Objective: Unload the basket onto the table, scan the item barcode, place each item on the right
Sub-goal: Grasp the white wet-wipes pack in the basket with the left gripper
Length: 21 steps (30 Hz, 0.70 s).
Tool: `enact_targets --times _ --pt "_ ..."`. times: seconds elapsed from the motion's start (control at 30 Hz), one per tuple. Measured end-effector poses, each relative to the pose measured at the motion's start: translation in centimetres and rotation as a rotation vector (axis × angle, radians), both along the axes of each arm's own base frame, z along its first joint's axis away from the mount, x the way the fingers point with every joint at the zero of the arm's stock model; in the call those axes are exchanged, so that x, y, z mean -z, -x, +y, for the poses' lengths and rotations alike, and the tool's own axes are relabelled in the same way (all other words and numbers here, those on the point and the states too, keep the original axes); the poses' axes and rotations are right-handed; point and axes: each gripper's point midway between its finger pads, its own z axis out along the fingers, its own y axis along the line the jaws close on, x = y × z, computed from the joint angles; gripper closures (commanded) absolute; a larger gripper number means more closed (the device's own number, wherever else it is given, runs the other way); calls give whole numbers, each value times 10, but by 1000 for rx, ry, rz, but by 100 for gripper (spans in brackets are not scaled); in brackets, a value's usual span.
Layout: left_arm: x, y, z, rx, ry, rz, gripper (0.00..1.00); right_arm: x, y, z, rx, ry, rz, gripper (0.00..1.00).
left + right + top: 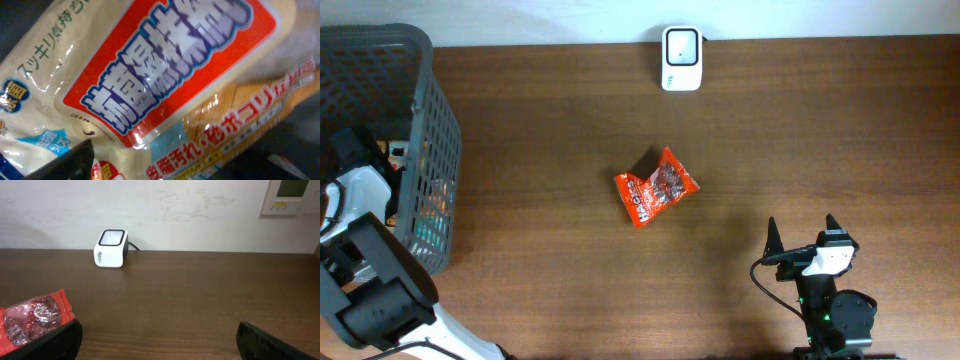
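Observation:
A cream pouch (150,75) with a red label and Japanese print fills the left wrist view, very close to the camera. One dark finger (67,162) of my left gripper shows at the lower left against the pouch; the other finger is at the lower right. My left arm (360,190) reaches into the grey basket (425,120). A red snack bag (655,187) lies mid-table, also the red snack bag (32,320) in the right wrist view. The white scanner (681,44) stands at the far edge. My right gripper (802,228) is open and empty, near the front right.
The basket holds several packaged goods at the table's left end. The scanner (111,248) stands against a white wall. Brown tabletop (200,295) stretches between my right gripper (160,345) and the scanner.

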Motion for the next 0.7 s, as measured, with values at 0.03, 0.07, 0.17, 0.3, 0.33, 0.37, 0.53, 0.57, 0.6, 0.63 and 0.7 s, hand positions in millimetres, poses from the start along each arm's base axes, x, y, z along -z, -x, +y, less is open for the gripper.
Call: enact_targets --times 0.03,0.07,0.17,0.3,0.33,0.37,0.53,0.57,0.6,0.63,0.7 --pt "0 0 0 1 -2 2 59 0 0 0 0 0 0 2" --pt "0 1 0 3 -4 5 60 0 0 0 0 0 0 2" --pt "0 1 2 11 -14 12 83 0 0 0 0 0 0 2" --pt "-2 2 2 15 -18 11 100 0 0 0 0 0 0 2" --pt "-4 1 2 15 -20 8 100 0 0 0 0 0 0 2" --pt "-5 2 2 15 -18 9 100 0 0 0 0 0 0 1" --pt "-13 2 0 15 -17 -4 100 0 0 0 0 0 0 2" --pt "-18 1 0 16 -19 -16 100 0 0 0 0 0 0 2" --pt "-24 0 -1 18 -23 -33 100 0 0 0 0 0 0 2" --pt "-34 -2 -1 20 -33 -57 100 0 0 0 0 0 0 2" --pt "-56 -5 0 22 -57 -106 100 0 0 0 0 0 0 2"
